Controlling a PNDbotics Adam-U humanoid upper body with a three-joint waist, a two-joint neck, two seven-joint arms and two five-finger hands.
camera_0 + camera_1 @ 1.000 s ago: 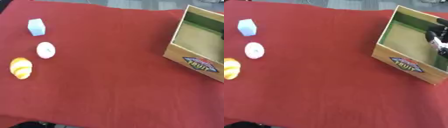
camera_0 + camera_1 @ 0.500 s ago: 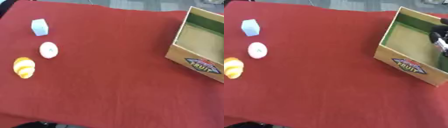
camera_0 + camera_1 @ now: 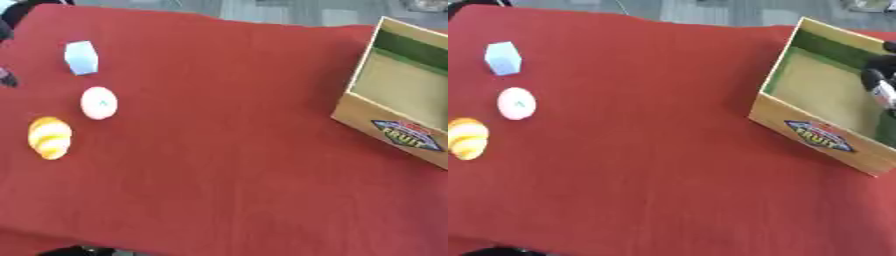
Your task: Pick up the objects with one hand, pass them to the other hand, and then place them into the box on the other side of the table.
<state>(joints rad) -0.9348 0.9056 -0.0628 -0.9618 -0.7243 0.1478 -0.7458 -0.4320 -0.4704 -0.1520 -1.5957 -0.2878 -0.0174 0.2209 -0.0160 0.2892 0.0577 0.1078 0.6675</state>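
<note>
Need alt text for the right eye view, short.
A red tablecloth holds three small items in a column at the left: a pale blue block, a white round object and an orange croissant-like item. An open wooden fruit box sits at the right, with the robot's black right hand over it at the frame edge.

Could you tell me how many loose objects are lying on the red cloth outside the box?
3, all near the left edge: a pale blue block farthest, a white round object in the middle, an orange-yellow pastry-like item nearest. Nothing appears hidden.
</note>
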